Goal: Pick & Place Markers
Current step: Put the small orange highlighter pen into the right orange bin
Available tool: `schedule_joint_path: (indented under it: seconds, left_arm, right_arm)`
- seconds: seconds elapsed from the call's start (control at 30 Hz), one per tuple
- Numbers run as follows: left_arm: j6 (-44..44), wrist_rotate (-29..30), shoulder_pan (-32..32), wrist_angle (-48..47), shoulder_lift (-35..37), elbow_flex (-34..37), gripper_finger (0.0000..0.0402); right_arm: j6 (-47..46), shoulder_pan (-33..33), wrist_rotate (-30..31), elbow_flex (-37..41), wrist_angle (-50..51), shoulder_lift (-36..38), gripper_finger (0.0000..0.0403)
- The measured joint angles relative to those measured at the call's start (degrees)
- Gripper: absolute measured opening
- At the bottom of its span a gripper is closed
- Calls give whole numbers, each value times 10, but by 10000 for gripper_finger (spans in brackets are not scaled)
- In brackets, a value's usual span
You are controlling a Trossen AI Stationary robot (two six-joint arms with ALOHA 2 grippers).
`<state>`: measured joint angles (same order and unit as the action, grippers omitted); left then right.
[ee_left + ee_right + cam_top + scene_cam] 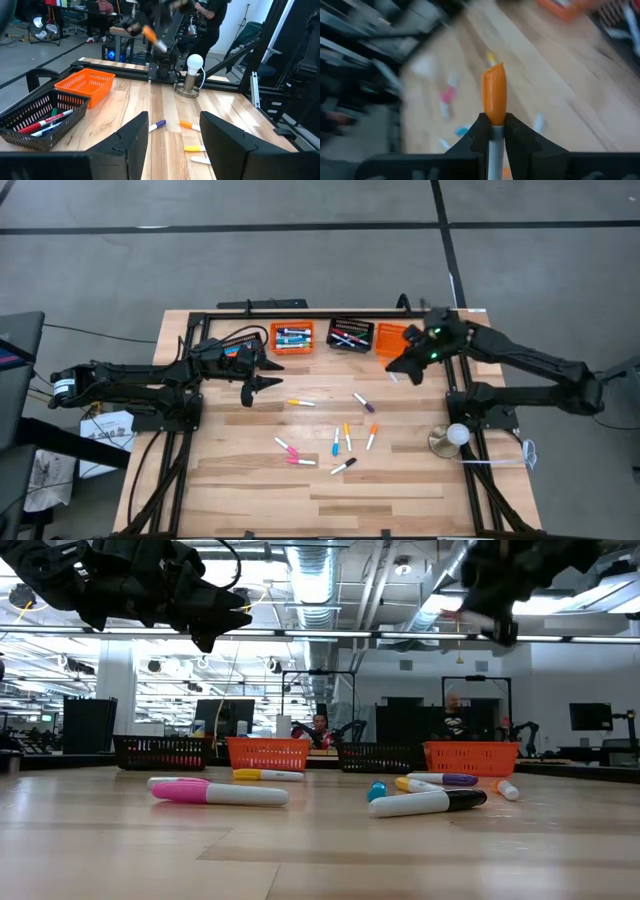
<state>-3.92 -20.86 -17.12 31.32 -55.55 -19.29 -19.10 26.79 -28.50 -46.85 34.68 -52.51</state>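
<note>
High view, going left to right: the left end effector (262, 384) hangs at centre-left over the table (400, 490), fingers partly apart and holding nothing. Loose markers (335, 442) are scattered mid-frame, and more already sit in the orange basket (292, 338) and the black basket (350, 335) along the upper edge. The right end effector (398, 366) is up at upper right, just beside a second orange basket (390, 336), clamped on an orange-capped marker (494, 95).

Risk as I see it: the grip is only on the white barrel just below the cap, so most of the pen sticks out. If it swings fast or lets go off-centre, the marker could tip, hit the basket rim and bounce back onto the table, or roll off. The left arm idling nearby could also clip the black basket if it moves carelessly.
</note>
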Motion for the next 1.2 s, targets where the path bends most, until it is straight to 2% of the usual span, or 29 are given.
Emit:
schedule_joint_path:
  seconds: [0.13,0.33,0.47,0.63,0.73,1.0,1.2]
  left_arm:
    - [0,0,0,0,0,0,177]
    - [0,0,0,0,0,0,177]
    - [0,0,0,0,0,0,177]
    - [0,0,0,1,0,0,177]
    - [0,0,0,1,0,0,177]
    - [0,0,0,1,0,0,177]
    - [0,0,0,1,0,0,177]
  right_arm:
    - [-24,37,-79,0,-56,38,33]
    - [-61,70,-159,0,-138,65,31]
    - [-79,77,-178,-1,-163,66,31]
    - [-79,79,-173,-1,-163,55,34]
    - [-59,79,-123,-1,-152,46,29]
    - [55,79,72,-1,-75,-6,34]
    - [137,79,220,-1,-69,-66,31]
